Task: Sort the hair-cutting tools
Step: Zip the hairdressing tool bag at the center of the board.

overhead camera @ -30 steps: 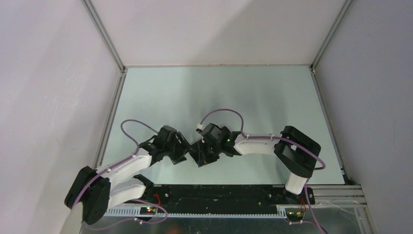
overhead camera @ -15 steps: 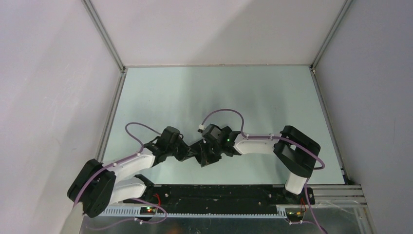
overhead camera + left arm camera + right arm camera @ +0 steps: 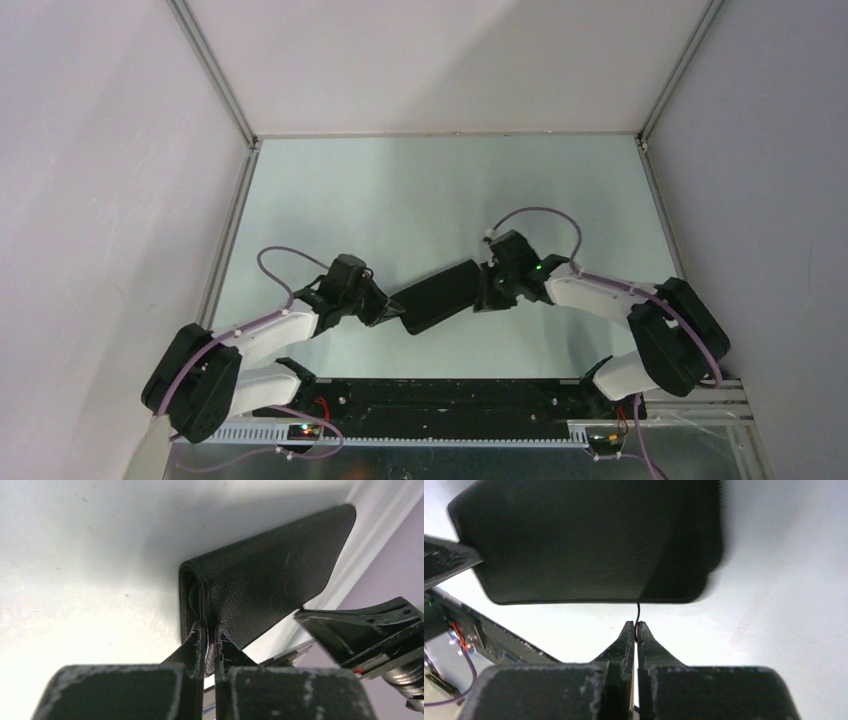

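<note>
Near middle of table (image 3: 400,190): black case (image 3: 440,296), long and rectangular, slanted with its left end nearer and its right end farther. It sits between the two grippers, one at each end. Whether it rests on the surface or is raised off it, I cannot tell.

Left gripper (image 3: 393,312): at the case's near-left end. The wrist view shows both fingertips clamped hard on the grained edge of the case, with the material bunched between them. A zip coil (image 3: 192,592) shows in the fold of that end, just above the grip. The case runs away from the fingers toward the far right, with its broad face up. The other arm's gripper shows dark at the right margin, apart from the left fingers.

Right gripper (image 3: 487,285): at the case's far-right end. Its wrist view shows the fingertips pressed together with no gap, pinching a thin black strand (image 3: 638,612) that runs from the case's edge down to the tips. The fingers do not touch the case body itself. The broad dark face of the case fills the upper frame.

Hair-cutting tools: not visible in any of the three views, so I cannot tell where they are.

A purple cable (image 3: 530,212) loops over the right wrist.
</note>
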Tool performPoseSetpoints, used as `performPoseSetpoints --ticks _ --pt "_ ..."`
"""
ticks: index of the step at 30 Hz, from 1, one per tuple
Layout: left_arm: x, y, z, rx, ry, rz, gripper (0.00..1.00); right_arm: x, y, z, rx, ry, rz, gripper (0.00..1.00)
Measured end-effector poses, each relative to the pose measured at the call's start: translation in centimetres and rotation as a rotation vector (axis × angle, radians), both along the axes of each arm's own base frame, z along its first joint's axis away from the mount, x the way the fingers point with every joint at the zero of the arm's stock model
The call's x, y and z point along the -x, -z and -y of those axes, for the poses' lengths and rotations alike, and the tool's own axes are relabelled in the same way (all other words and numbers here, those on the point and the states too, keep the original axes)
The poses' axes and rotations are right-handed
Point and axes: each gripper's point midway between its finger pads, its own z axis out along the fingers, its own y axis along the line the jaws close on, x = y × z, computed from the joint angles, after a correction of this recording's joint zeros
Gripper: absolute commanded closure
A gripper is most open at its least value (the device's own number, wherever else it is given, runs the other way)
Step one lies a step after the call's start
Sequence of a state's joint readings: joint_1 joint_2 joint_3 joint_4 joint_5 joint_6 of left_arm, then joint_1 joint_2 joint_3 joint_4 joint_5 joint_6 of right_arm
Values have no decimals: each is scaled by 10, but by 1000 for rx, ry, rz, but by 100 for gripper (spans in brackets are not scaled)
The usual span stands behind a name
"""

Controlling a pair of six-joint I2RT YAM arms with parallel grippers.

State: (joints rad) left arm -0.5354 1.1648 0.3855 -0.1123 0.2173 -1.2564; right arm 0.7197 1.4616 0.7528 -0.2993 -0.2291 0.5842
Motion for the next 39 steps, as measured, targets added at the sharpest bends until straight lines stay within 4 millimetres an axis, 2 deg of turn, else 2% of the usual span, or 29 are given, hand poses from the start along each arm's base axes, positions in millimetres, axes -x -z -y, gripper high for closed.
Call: performPoseSetpoints --ticks 3,5,8,10,12,13,14,15,16,17,18,20,24,29,31,34,39 --pt "-5 0 -7 -33 20 11 100 -22 1 41 23 113 13 100" --pt "-8 0 -10 -48 40 6 100 -31 0 58 18 163 13 100" --pt "-21 -3 -11 -82 87 7 96 -30 -4 58 0 141 19 100" --pt "-33 -4 -14 -126 116 2 83 -26 -5 53 -5 108 27 100" --pt "-46 -4 -17 -174 148 -5 58 -20 -5 45 -10 74 30 100" --pt "-56 -4 -19 -206 160 -11 52 -16 -5 39 -14 53 31 100" --pt "-65 -4 -20 -234 173 -5 40 -11 -6 33 -21 31 29 100" --pt "-78 -6 -22 -263 173 1 34 -5 -5 26 -29 5 25 100" --pt "-91 -9 -23 -286 178 14 23 1 -4 17 -44 -14 14 100" --pt "-100 -12 -24 -302 180 30 17 10 -4 8 -52 -48 5 100" --pt "-108 -17 -24 -315 177 44 7 17 -3 -2 -65 -75 -3 100" --pt "-119 -28 -25 -326 173 83 1 33 -1 -23 -94 -120 -25 100" --pt "-115 -43 -34 -338 128 129 1 52 2 -59 -128 -178 -53 100" --pt "-75 -54 -60 -332 -9 170 8 53 -8 -100 -168 -209 -23 100" --pt "-60 -53 -64 -307 -41 180 13 53 -12 -113 -187 -222 -6 100" --pt "-41 -42 -55 -253 -38 162 22 50 -14 -123 -203 -222 6 100" --pt "-11 -16 -27 -152 19 102 37 48 -7 -126 -191 -214 1 100"
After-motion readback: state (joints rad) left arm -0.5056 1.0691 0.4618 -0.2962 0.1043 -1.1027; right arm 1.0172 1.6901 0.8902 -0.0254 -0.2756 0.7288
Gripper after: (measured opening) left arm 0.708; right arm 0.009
